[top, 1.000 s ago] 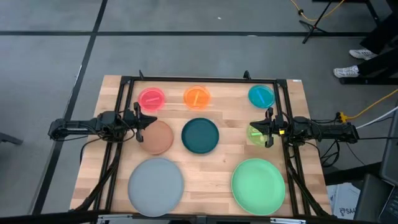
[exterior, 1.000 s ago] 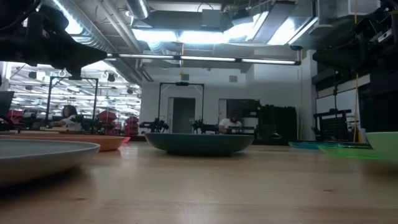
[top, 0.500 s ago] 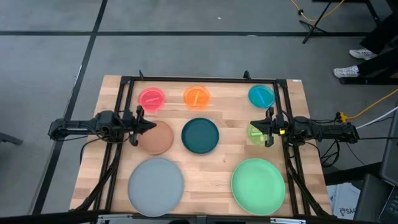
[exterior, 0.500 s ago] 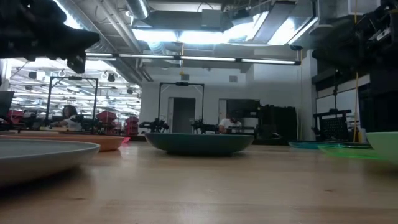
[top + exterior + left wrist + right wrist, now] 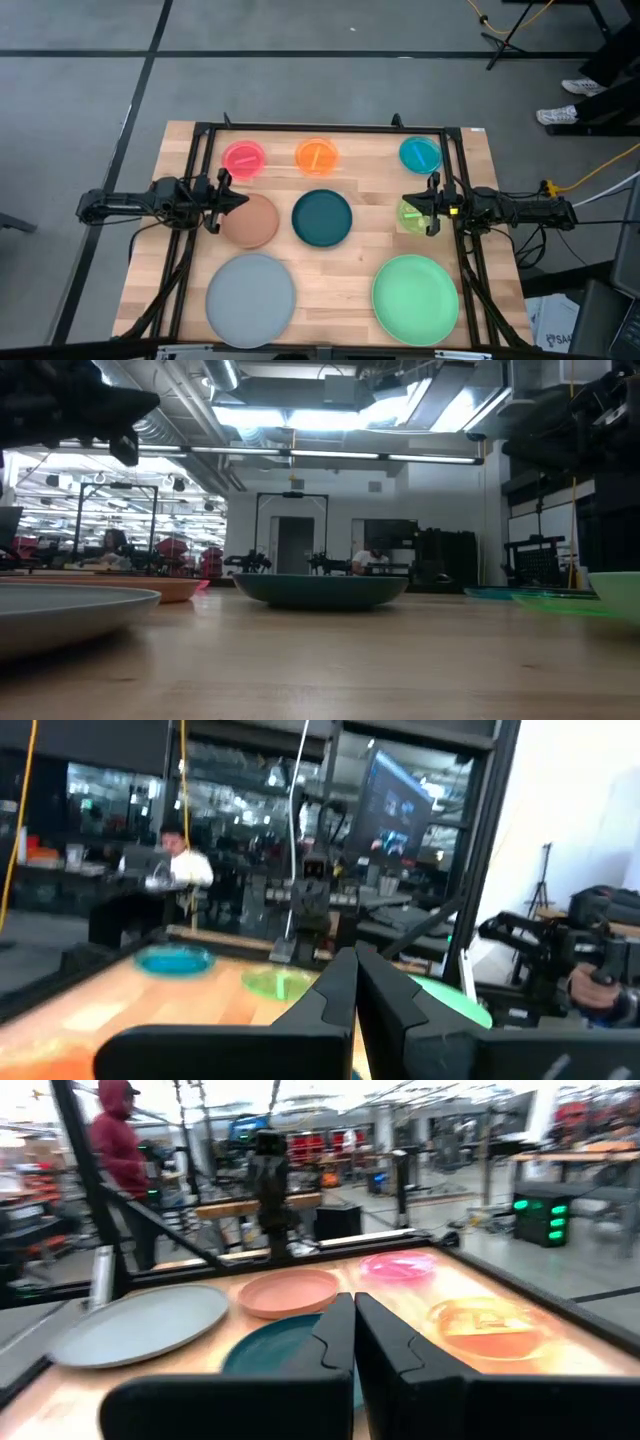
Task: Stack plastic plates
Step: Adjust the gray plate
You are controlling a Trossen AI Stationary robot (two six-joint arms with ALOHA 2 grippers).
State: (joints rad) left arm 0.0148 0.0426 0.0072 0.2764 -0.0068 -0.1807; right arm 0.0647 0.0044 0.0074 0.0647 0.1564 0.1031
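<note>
Eight plates lie flat on the table. Along the far side are the pink [image 5: 243, 158], orange [image 5: 316, 155] and blue [image 5: 420, 153] small plates. The brown [image 5: 255, 224] and dark teal [image 5: 322, 217] medium plates sit mid-table, and the small lime plate [image 5: 408, 217] lies to their right. The large grey [image 5: 250, 299] and light green [image 5: 415, 298] plates lie near the front edge. My left gripper [image 5: 238, 200] [image 5: 355, 975] hangs shut in the air over the brown plate's left rim. My right gripper [image 5: 412, 203] [image 5: 353, 1315] hangs shut above the lime plate.
A black frame [image 5: 320, 128] runs along the table's far edge and down both sides. In the low view both arms stay high above the plates, with the teal plate [image 5: 320, 590] at centre. A person in a red hoodie [image 5: 115, 1140] stands beyond the table.
My left gripper has risen a little, still high over the brown plate's rim. The right arm and all plates have stayed where they were.
</note>
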